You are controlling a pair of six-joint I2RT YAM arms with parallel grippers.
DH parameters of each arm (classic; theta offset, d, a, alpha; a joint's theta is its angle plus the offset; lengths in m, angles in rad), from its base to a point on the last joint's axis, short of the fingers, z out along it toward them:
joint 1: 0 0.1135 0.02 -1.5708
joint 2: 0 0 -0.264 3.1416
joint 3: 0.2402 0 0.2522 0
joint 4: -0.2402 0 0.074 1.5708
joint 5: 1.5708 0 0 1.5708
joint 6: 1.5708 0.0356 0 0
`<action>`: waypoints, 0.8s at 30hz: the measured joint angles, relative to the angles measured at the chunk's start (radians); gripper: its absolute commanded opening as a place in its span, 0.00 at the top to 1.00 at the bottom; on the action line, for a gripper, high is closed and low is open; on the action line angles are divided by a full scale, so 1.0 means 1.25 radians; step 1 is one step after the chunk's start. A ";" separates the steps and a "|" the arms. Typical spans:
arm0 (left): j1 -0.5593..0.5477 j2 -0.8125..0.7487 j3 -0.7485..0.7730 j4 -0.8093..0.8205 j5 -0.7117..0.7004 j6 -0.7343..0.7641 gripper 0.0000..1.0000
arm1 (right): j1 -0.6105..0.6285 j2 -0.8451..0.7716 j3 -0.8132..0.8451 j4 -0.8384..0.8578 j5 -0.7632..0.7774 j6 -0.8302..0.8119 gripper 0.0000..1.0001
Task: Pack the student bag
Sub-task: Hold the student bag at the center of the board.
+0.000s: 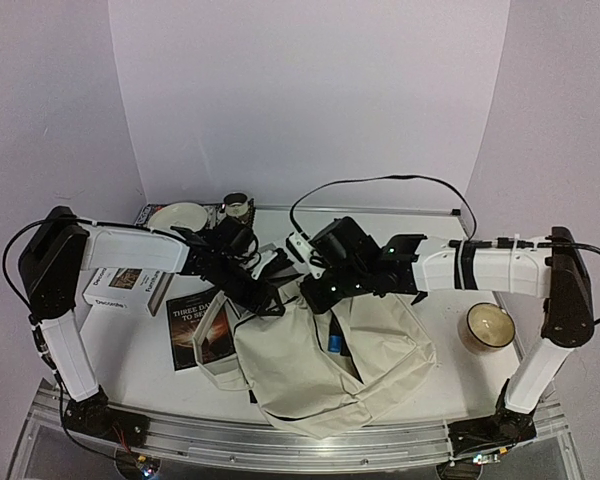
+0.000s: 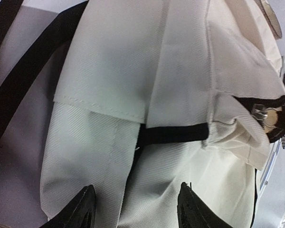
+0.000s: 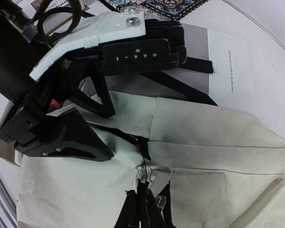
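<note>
The student bag [image 1: 320,375] lies in the middle of the table, cream with black straps, its top mouth facing the arms. Something blue [image 1: 334,343] shows inside the opening. My right gripper [image 1: 308,292] is shut on the bag's puckered edge by the zipper end; in the right wrist view the right gripper [image 3: 149,190] pinches that cream fabric [image 3: 204,142]. My left gripper [image 1: 270,295] hovers at the bag's upper left. In the left wrist view the left gripper [image 2: 135,203] stands open over the cloth [image 2: 114,71], beside a black strap [image 2: 173,134], with nothing between its fingers [image 2: 85,209].
A dark book [image 1: 195,325] lies partly under the bag's left side. A white box [image 1: 125,288] sits left of it. A white bowl [image 1: 177,217] and a cup [image 1: 237,208] stand at the back. A cream bowl [image 1: 488,325] is at the right.
</note>
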 measured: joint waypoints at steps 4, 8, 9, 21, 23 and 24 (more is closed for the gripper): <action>0.000 -0.001 0.004 0.008 0.059 0.024 0.41 | 0.000 -0.001 -0.003 0.027 -0.004 0.010 1.00; -0.001 -0.002 0.005 0.021 0.101 0.048 0.41 | 0.000 -0.003 -0.012 0.043 -0.012 0.017 1.00; -0.002 -0.002 0.005 0.022 0.107 0.052 0.41 | 0.000 -0.003 -0.013 0.046 -0.015 0.019 1.00; -0.007 0.053 0.079 0.034 0.165 0.088 0.75 | 0.000 -0.005 -0.015 0.064 -0.029 0.033 1.00; -0.006 0.061 0.084 0.034 0.167 0.089 0.83 | 0.000 -0.008 -0.017 0.065 -0.030 0.036 1.00; -0.006 0.064 0.084 0.035 0.167 0.090 0.89 | 0.000 -0.012 -0.021 0.067 -0.030 0.036 1.00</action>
